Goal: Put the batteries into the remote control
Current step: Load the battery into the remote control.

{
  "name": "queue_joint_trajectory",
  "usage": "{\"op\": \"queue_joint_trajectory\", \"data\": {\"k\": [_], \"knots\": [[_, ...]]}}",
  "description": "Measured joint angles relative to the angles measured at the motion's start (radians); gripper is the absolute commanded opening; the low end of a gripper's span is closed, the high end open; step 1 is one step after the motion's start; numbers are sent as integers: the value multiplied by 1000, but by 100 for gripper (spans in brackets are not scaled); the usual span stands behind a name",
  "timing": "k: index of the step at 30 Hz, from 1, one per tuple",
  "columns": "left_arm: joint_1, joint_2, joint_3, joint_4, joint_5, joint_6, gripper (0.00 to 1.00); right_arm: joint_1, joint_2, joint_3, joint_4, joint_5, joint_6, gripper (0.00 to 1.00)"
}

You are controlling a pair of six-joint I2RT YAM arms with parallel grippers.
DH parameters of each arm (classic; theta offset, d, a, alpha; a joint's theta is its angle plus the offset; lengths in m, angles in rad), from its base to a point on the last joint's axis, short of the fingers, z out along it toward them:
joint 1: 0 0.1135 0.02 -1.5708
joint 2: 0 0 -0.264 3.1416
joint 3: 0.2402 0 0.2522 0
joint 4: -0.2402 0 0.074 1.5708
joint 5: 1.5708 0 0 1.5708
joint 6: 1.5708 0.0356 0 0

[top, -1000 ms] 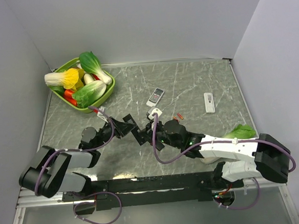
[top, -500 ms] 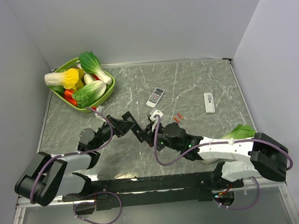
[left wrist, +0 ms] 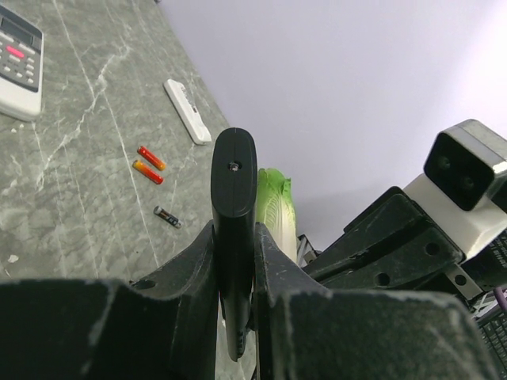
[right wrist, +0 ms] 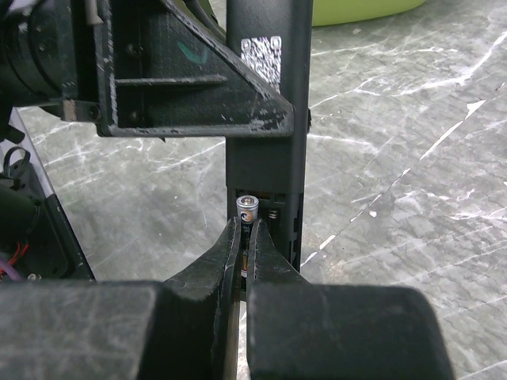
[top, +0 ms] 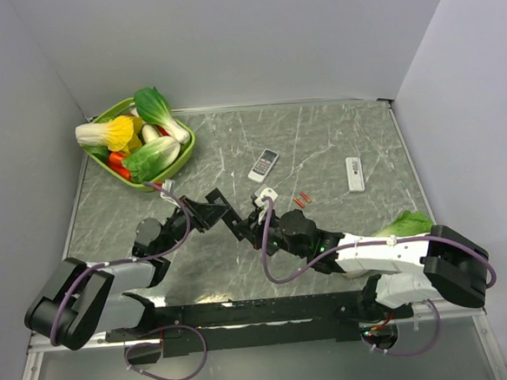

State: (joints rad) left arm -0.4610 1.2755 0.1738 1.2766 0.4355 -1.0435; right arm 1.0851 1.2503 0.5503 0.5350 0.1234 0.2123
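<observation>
My left gripper (left wrist: 234, 233) is shut on a black remote control (left wrist: 234, 170) and holds it off the table; the left wrist view shows it edge-on. In the right wrist view its open battery bay (right wrist: 274, 212) faces me. My right gripper (right wrist: 244, 226) is shut on a dark battery (right wrist: 248, 210) with a silvery end, whose tip sits at the left slot of the bay. From above, both grippers meet at the remote control (top: 236, 228) mid-table. Two orange-red batteries (top: 302, 199) lie on the table, and a dark battery (left wrist: 167, 217) lies near them.
A grey-white remote (top: 264, 163) and a slim white remote (top: 354, 173) lie farther back. A green basket (top: 186, 153) of toy vegetables stands at the back left. A green leafy vegetable (top: 406, 224) lies by the right arm.
My right gripper has stayed in place with the battery, close to the held remote control. The left gripper has shifted slightly.
</observation>
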Motion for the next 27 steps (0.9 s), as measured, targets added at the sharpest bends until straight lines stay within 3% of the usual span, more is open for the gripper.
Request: {"op": "queue_joint_trajectory", "data": {"k": [15,27], "knots": [[1,-63,-6,-10,-4,9,2,2,0,-2,35,-21,-31,5],[2,-117,-13,-29,-15,2,2,2,-10,-2,55,-50,-44,16]]}}
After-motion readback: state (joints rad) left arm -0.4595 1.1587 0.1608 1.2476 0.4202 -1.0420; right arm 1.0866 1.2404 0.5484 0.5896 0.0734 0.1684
